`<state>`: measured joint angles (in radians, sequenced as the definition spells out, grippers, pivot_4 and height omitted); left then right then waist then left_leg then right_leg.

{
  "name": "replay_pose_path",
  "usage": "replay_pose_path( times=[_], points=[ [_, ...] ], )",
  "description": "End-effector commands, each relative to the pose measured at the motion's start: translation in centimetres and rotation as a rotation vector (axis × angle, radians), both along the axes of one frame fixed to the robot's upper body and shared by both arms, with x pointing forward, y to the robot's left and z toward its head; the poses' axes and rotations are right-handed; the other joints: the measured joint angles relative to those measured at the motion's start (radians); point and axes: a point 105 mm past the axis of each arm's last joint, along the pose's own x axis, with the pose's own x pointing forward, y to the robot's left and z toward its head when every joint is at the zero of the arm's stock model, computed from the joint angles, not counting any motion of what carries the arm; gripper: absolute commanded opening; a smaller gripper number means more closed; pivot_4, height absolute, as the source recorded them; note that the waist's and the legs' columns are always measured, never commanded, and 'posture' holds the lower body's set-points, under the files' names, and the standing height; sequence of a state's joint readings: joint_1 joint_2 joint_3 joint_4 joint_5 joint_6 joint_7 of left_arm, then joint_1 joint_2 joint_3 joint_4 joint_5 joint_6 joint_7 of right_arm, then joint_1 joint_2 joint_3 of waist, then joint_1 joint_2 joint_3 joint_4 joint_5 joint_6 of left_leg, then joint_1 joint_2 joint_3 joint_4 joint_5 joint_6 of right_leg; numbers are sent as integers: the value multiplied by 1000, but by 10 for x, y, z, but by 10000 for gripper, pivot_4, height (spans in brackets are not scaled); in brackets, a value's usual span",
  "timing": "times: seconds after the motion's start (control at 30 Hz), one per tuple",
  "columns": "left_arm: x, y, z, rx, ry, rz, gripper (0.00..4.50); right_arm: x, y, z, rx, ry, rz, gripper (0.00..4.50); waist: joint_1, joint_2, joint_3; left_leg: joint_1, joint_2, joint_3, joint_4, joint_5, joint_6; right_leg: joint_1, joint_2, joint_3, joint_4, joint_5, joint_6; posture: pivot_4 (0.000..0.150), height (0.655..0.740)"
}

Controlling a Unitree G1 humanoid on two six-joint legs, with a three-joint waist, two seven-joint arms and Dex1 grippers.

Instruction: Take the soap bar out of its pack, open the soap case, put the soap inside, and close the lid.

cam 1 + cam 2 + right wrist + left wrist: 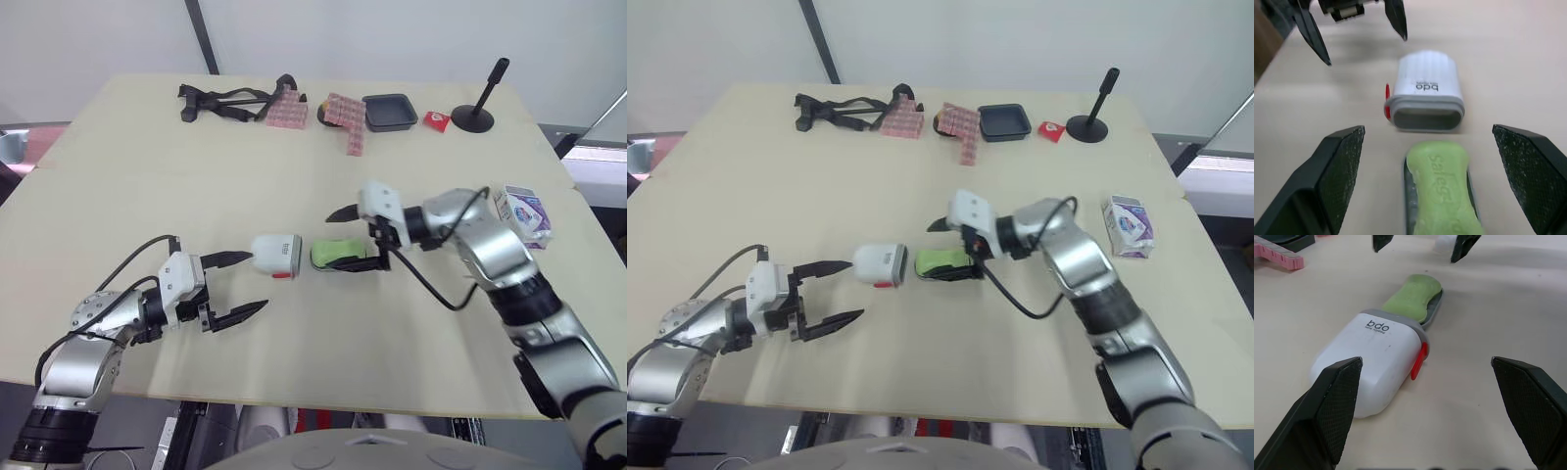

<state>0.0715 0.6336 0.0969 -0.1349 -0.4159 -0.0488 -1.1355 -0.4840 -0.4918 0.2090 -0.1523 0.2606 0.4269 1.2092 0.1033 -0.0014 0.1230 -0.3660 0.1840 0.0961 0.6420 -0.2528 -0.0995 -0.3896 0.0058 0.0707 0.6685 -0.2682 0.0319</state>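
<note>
Overhead stereo, wrists opposed (seemingly), sharing case (1369, 367)

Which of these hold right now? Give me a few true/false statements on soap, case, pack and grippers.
1. The green soap lies on the case's grey tray. True.
2. The white cover is slid over the soap. False: it lies beside the soap, its open end facing it, and the soap is uncovered.
3. The left gripper and the right gripper are both open. True.
4. The left gripper is clamped on the white cover. False: its fingers are spread at the cover's closed end, not shut on it.
5. The soap pack lies on the table towards the robot's right. True.
</note>
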Motion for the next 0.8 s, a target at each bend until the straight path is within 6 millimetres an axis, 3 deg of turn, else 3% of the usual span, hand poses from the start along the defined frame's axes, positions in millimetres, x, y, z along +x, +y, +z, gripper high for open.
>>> replay_pose_path(
  times=[0.03,0.23,0.47,0.8],
  points=[
    [9,6,9,29,-52,2,45000,-11,-25,15,112,-83,-69,44861,4,0,0,0,0,0,0,0,0,0,0,0,0,0,0,1500,7400],
    [29,6,20,32,-86,-4,45000,-39,-52,-5,316,-70,-268,44861,0,0,-2,0,0,0,-1,1,-1,1,0,1,0,0,0,1500,7400],
    [37,3,23,102,-74,-123,45000,-61,-73,-37,318,-92,-391,44861,-19,0,-2,-1,0,0,-1,1,-1,1,-1,0,-3,0,0,1500,7400],
    [51,-7,26,261,-53,-344,45000,-76,-82,-67,299,-39,-410,44861,-25,0,-2,0,-2,-1,-2,1,1,3,-4,-2,-4,0,0,1500,7400]
  ],
)
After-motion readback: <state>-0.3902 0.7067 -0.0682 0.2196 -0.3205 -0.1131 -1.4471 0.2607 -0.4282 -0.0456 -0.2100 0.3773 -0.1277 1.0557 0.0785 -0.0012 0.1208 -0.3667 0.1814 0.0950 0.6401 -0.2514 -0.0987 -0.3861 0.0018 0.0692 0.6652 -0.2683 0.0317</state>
